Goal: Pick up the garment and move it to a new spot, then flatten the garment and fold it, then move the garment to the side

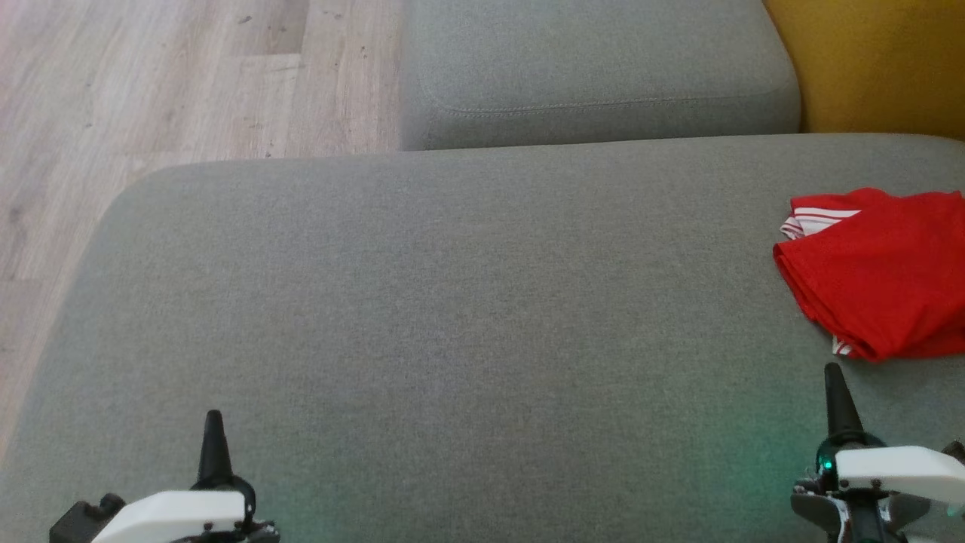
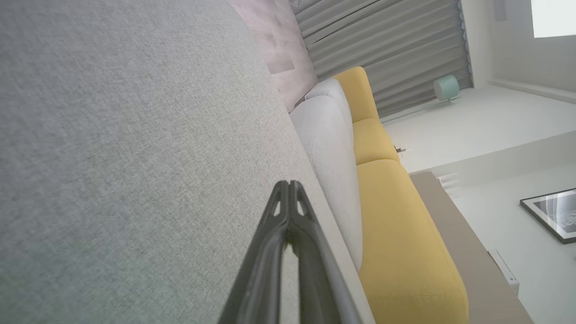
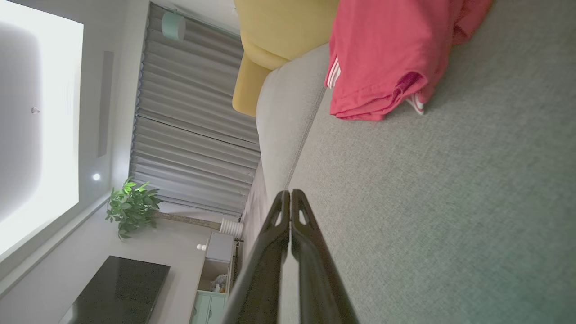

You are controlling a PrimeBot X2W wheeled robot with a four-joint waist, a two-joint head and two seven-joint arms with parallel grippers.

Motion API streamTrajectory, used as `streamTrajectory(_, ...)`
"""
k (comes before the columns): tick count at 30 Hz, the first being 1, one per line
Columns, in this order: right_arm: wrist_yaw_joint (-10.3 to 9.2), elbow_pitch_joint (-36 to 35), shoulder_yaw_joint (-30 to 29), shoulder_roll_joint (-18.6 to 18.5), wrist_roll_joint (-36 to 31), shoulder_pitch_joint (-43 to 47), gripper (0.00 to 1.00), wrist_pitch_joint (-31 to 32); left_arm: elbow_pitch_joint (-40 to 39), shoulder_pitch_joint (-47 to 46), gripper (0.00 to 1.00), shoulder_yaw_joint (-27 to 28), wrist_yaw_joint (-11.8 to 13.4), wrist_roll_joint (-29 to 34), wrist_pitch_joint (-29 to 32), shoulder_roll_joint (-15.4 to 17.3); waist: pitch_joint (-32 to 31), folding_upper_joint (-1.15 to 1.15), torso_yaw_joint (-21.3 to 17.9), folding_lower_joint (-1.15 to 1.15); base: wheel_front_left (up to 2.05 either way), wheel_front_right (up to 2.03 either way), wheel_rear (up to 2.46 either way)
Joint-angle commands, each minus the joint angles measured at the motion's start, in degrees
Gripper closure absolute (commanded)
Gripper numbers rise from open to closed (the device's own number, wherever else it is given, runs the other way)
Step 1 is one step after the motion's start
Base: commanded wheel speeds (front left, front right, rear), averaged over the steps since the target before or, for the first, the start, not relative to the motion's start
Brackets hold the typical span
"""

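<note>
At the far right of the grey cushion (image 1: 452, 302) lies the red garment (image 1: 878, 271), a doubled-over bundle with white-striped trim showing at its left corners. Its right part runs past the edge of the head view. It sits clear of the wide bare middle of the cushion, which reads as the working area for flattening and folding, so its spot looks like a side place rather than a work place. Whether it is a rough heap waiting to be picked up or a finished fold set aside I cannot say. The layered, fairly straight left edge leans toward folded, yet the lower hem is puckered.

Left jaws are closed tip to tip and empty, at the near left of the cushion, well apart from the garment. Right jaws are likewise closed on nothing, near the bundle's lower corner but not touching it. Both sit in what looks like a parked pose, likely so that neither snags the cloth. If a pick-up is due, the right jaws are the nearer and would have to open first. The loose striped corner offers the easiest pinch.
</note>
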Motion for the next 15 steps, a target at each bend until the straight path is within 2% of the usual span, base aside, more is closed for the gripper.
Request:
streamTrajectory(1, 0.31, -2.1, 0.5, -0.4, 1.5, -3.2, 1.00, 0.5, -1.4, -3.5, 1.00, 2.3, -0.4, -1.4, 0.3, 0.4, 0.1, 0.00, 0.0, 0.00, 0.00, 0.00, 0.00)
streamTrajectory(15, 0.35, -2.3, -0.4, -0.4, 11.2, -5.6, 1.00, 2.9, -1.0, -5.9, 1.00, 4.6, -1.8, -11.0, 2.6, 0.3, 1.3, 0.00, -0.5, 0.00, 0.00, 0.00, 0.00)
